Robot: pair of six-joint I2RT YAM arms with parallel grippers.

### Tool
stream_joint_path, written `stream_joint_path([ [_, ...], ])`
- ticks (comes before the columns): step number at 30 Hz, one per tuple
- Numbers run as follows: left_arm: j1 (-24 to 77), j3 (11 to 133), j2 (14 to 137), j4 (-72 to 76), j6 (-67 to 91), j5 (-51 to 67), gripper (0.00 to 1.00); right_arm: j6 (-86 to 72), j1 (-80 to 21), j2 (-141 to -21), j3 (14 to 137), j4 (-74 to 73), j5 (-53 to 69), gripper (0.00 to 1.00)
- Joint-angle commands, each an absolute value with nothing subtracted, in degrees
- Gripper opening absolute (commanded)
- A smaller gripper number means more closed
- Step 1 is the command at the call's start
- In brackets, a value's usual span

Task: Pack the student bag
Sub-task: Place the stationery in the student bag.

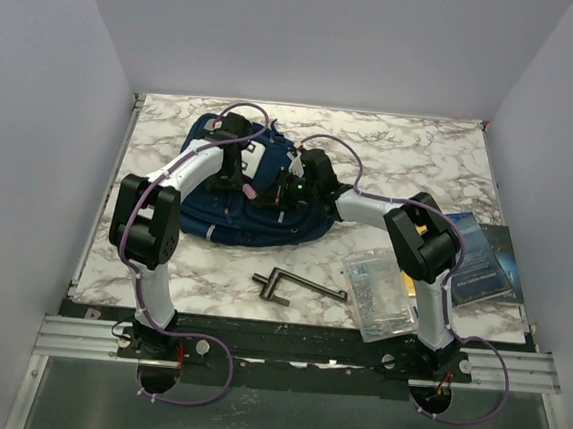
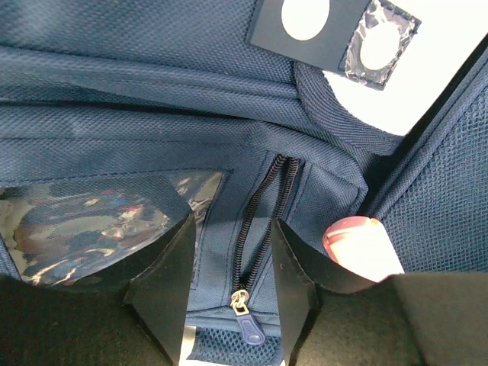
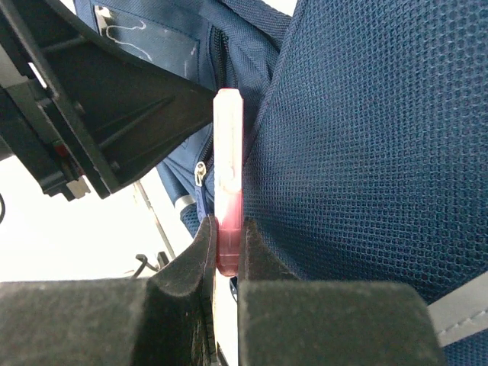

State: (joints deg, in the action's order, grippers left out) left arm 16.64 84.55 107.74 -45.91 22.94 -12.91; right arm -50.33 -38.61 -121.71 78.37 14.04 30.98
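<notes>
**Top view:** the student bag (image 1: 232, 210) lies flat on the marble counter (image 1: 422, 156), left of centre and toward the far side. Both arms bend in over it, L arm (image 1: 195, 171) from the left and R arm (image 1: 367, 207) from the right. The wrists meet over the bag's middle w/ a bit of pink stick (image 1: 251, 188) btwn them. Only this view shows the rest. A black angled key (image 1: 295, 286) lies on the counter near the bag's front edge, w/ a clear plastic box (image 1: 380, 295) just to its right. A blue book (image 1: 479, 256) lies at the counter's right edge. Finger state can't be read from up here.

**L wrist view:** close on navy fabric. L fingers (image 2: 164, 293) stand spread, one each side of a zip track (image 2: 263, 221). The zip pull (image 2: 248, 326) sits low in the gap; can't tell if either finger touches it. A clear window pocket (image 2: 91, 225) is at left. The pink stick's tip pokes in at right, just beside the finger on that side.

**R wrist view:** R fingers (image 3: 187, 267) are pressed in on the stick, pinching its darker red lower end. The stick stands upright, its length lying along the bag's mesh panel (image 3: 366, 152), which fills the right. The L arm's black end shows upper left.
</notes>
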Motion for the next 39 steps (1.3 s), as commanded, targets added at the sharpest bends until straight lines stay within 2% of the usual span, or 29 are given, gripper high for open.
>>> stream_joint_path([
  [1, 17.5, 82.8, 109.8, -45.5, 22.7, -14.9, 0.47, -50.5, -38.4, -121.5, 77.7, 15.8, 32.0, 0.0],
  [3, 18.0, 82.9, 110.0, -45.4, 22.1, -16.0, 0.45, -50.2, -38.5, -121.4, 77.7, 15.6, 31.7, 0.0],
  [5, 18.4, 83.6, 110.6, -45.9, 21.8, -16.8, 0.38, -50.1, -38.5, -121.3, 77.5, 15.5, 31.5, 0.0],
  [11, 19.6, 87.1, 113.2, -51.0, 21.6, -16.6, 0.32, -49.5, -38.6, -120.0, 77.2, 14.7, 30.5, 0.0],
  [15, 20.0, 89.5, 115.2, -52.8, 21.1, -12.0, 0.32, -48.4, -38.6, -119.0, 75.8, 14.0, 29.3, 0.0],
  [19, 20.7, 90.2, 115.4, -52.5, 21.9, -7.7, 0.25, -47.8, -37.4, -118.2, 72.3, 13.0, 27.2, 0.0],
  [32, 25.8, 90.6, 118.2, -52.4, 28.8, -9.5, 0.36, -35.2, -30.3, -116.0, 69.3, 6.4, 28.9, 0.0],
  [34, 25.9, 89.7, 118.9, -52.2, 29.7, -10.0, 0.27, -34.7, -30.3, -115.3, 68.9, 6.4, 29.5, 0.0],
  [38, 26.1, 86.7, 115.4, -49.2, 29.6, -11.2, 0.01, -31.5, -30.5, -114.2, 70.3, 3.4, 30.3, 0.0],
  [39, 26.1, 85.4, 113.1, -47.7, 29.3, -11.5, 0.0, -30.9, -30.6, -113.8, 70.8, 2.4, 30.6, 0.0],
])
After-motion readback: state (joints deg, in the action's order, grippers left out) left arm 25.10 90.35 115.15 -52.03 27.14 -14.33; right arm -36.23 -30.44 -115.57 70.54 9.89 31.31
